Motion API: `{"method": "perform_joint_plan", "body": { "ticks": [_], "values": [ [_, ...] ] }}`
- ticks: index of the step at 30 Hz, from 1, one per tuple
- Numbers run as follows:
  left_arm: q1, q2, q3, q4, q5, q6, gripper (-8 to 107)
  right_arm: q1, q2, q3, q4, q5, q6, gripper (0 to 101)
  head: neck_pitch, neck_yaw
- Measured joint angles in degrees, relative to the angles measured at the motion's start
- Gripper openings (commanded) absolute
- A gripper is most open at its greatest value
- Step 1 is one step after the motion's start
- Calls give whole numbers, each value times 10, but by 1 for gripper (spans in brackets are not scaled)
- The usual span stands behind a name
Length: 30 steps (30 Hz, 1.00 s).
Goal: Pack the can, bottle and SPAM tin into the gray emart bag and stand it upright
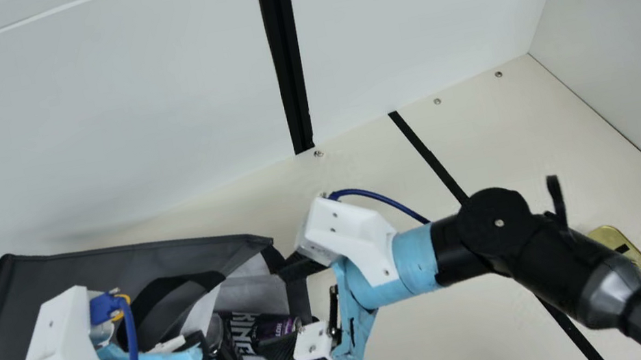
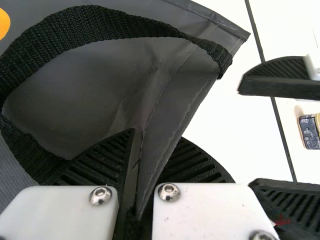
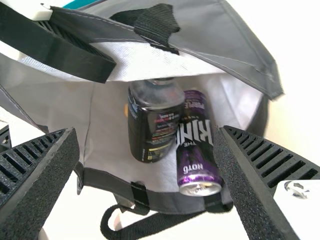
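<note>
Table: cream surface (image 1: 441, 343) crossed by a black strip (image 1: 432, 160), white panels (image 1: 87, 129) behind.
Left gripper (image 1: 196, 353): pinching the fabric edge of the gray bag (image 1: 78, 262) with black webbing handles (image 2: 100, 22).
Right gripper (image 1: 286, 311): fingers spread wide at the bag's open mouth.
Bottle: dark, cylindrical bottle (image 3: 155, 122), inside the bag, ahead of the right gripper.
Can: purple-and-black metal can (image 3: 196, 142), inside, just beside the bottle.
Tin: gold, round-cornered SPAM tin (image 1: 618, 239), on the table, well apart from both grippers, partly behind the right arm (image 1: 542, 240).
</note>
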Motion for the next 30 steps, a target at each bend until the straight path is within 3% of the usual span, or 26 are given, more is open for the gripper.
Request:
{"method": "perform_joint_plan", "body": {
  "ticks": [11,30],
  "values": [
    [0,0,0,0,0,0,-8,-26,-85,36,-59,-41,76,95,0,1],
    [0,0,0,0,0,0,-8,-109,-213,68,-185,-51,186,95,0,0]
  ]
}}
